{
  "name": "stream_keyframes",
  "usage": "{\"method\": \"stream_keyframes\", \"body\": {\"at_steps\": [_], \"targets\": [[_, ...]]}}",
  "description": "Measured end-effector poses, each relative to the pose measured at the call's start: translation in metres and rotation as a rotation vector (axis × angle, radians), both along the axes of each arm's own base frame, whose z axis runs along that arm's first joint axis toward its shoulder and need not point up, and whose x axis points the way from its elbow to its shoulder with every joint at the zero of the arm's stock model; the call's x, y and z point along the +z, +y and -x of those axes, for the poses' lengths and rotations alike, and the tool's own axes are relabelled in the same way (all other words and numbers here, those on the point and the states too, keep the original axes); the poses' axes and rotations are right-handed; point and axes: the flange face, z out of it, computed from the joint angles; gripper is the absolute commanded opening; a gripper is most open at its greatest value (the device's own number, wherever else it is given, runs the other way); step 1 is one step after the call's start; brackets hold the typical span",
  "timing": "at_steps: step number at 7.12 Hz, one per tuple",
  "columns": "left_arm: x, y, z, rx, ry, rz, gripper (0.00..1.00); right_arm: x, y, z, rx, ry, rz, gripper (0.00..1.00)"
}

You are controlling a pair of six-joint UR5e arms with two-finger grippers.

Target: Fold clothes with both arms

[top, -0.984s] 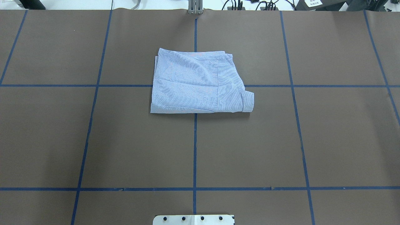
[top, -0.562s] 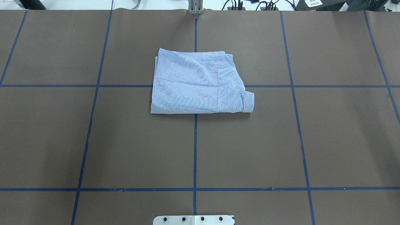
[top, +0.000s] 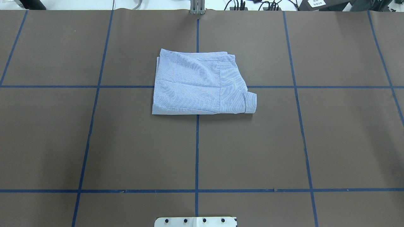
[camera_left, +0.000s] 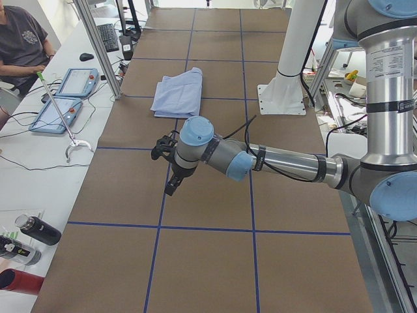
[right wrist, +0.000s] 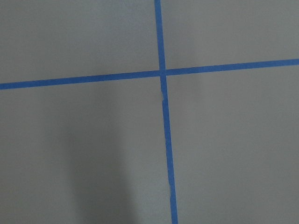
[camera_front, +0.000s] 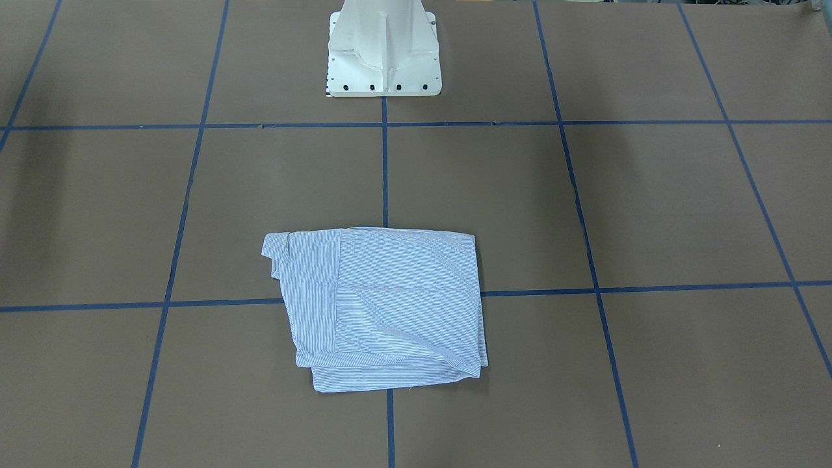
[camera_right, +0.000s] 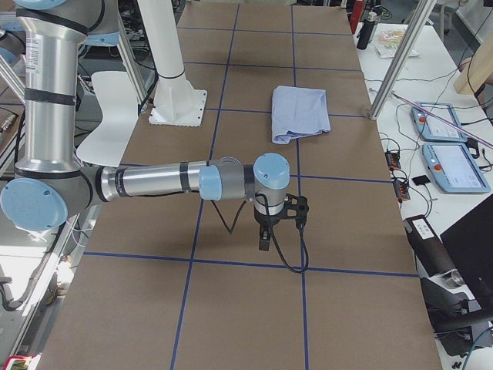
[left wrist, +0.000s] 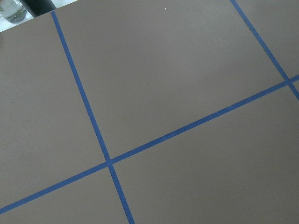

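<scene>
While the left gripper [camera_left: 171,182] and the right gripper [camera_right: 264,237] are hovering over opposite ends of the table [top: 94,142], the folded shirt [top: 189,82] is lying well inward of each, seemingly midway, its longer side running between them. I cannot tell how their jaws are standing.

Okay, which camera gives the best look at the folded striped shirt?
The exterior front-facing view: the shirt appears largest, whole and uncovered. Overhead exterior shows it whole too, slightly smaller. Both side views show it small and distant. The wrist cameras show only the taped table and, in the left one, a bit of what lies beyond its edge.
</scene>
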Motion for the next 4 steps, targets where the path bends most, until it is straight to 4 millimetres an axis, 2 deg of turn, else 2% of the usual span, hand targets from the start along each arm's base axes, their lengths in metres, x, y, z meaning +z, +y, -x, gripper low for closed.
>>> {"method": "stream_keyframes", "body": {"at_steps": [2, 4], "targets": [[-0.0051, -0.0006, 0.0, -0.002, 0.0, -0.009, 1.0, 0.0065, -0.0041, 0.0011, -0.003, -0.001, 0.007, 1.0], [-0.0087, -0.0016, -0.0009, 0.003, 0.001, -0.021, 1.0, 0.0047, -0.0077, 0.0057, -0.041, -0.002, -0.025, 1.0]]}}
